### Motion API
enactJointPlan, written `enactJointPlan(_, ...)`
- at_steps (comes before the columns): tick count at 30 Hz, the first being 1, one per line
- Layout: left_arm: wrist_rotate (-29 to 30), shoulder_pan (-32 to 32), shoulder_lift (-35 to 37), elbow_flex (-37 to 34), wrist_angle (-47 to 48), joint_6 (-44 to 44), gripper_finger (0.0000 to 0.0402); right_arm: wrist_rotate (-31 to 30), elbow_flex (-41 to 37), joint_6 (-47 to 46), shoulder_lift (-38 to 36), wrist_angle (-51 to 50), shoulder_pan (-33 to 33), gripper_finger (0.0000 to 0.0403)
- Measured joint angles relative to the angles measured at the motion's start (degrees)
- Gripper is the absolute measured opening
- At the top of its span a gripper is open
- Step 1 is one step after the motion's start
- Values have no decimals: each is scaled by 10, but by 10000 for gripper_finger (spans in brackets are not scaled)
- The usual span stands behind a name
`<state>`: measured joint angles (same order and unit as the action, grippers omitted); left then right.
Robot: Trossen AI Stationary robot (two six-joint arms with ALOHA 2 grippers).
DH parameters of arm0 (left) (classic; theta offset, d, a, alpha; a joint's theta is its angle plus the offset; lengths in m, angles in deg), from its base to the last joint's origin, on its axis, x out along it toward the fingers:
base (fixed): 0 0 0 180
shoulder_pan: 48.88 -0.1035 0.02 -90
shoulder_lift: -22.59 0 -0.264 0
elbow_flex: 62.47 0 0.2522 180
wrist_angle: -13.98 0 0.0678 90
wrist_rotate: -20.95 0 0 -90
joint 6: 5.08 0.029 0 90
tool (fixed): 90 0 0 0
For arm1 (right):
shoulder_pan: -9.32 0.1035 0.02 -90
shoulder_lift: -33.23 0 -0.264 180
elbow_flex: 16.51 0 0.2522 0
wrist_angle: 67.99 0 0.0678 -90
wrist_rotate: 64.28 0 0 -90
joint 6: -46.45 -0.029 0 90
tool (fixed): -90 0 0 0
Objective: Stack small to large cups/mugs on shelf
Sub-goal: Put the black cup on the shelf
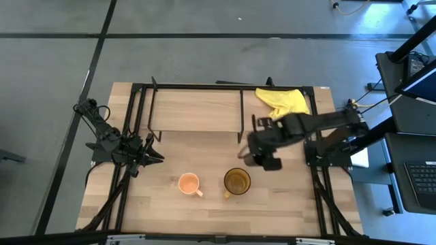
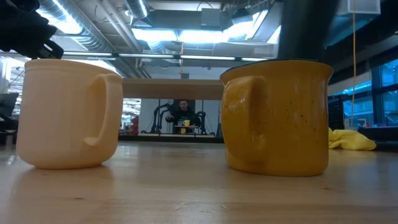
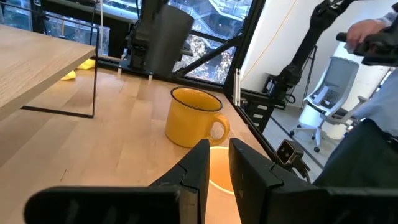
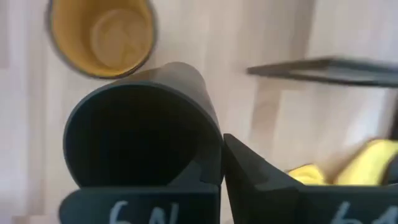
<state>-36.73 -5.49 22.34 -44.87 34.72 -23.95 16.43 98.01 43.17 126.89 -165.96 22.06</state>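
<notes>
The small black cup (image 4: 137, 140) is in my right gripper (image 4: 217, 155), lifted above the table just right of the shelf's near right corner and a little beyond the amber-yellow mug (image 1: 237, 182). The left wrist view shows the black cup (image 3: 166, 40) in the air, tilted. The amber mug and the peach-orange mug (image 1: 189, 184) stand upright on their bases on the near half of the table, side by side. The shelf (image 1: 197, 109), a wooden board on black rods, stands at the far edge. My left gripper (image 1: 146, 158) waits slightly open at the table's left, pointing at the mugs. My right gripper holds the black cup by its rim wall (image 4: 210, 158). One finger (image 4: 255, 177) lies on the outside, and the other seems to be inside the cup, dark against dark. The cup is lifted clear of the table, its open mouth facing the wrist camera.
A yellow cloth (image 1: 283, 101) lies at the far right, beside the shelf's right end. Black frame rails run along both table sides. Bare wood lies between the shelf and the two mugs. A person sits beyond the table (image 3: 373, 37).
</notes>
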Motion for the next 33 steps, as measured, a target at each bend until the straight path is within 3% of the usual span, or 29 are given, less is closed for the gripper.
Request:
enactJointPlan(7,0,0,0,0,0,0,55,43,179,62,95,-32,-81,8)
enactJointPlan(14,0,0,0,0,0,0,55,43,338,80,169,-60,-150,9)
enactJointPlan(22,0,0,0,0,0,0,55,-3,330,22,184,-56,-230,10)
enactJointPlan(33,0,0,0,0,0,0,55,22,330,-89,184,-36,-278,10)
